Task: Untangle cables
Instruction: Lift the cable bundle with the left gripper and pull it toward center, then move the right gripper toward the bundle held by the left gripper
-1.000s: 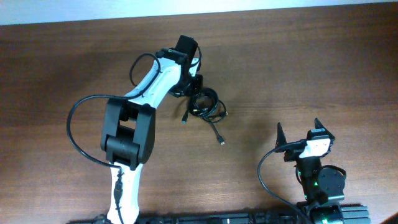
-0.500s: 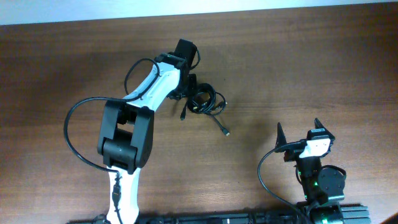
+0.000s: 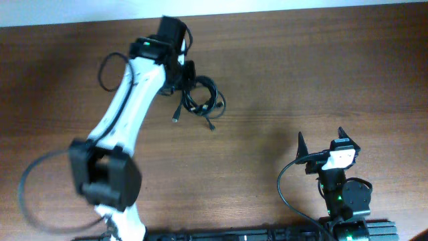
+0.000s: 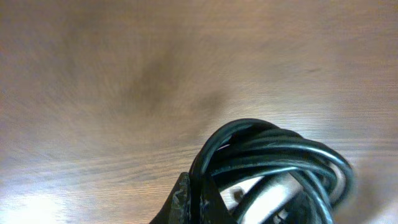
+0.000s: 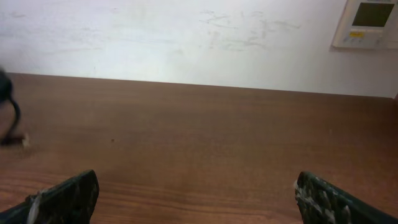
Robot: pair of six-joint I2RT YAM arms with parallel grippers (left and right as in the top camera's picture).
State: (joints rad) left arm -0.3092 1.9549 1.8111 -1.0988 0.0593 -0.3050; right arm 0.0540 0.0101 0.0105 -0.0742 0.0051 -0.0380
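The cables (image 3: 202,99) are a small bundle of thin black loops with loose plug ends hanging down, at the back middle-left of the wooden table (image 3: 301,87). My left gripper (image 3: 186,75) is shut on the bundle's left side and holds it. In the left wrist view the black loops (image 4: 273,155) fill the lower right, pinched at the finger tips (image 4: 198,202), above the table. My right gripper (image 3: 322,143) is open and empty at the front right, far from the cables; its two fingertips (image 5: 198,196) show wide apart.
A pale wall (image 5: 186,37) with a small wall panel (image 5: 367,22) runs behind the table's far edge. The right arm's base (image 3: 344,197) sits at the front right edge. The left arm (image 3: 124,120) stretches diagonally across the left half.
My left arm has swung left and toward the back with the cable bundle in its grip; the bundle moved with it. The right arm has not moved.
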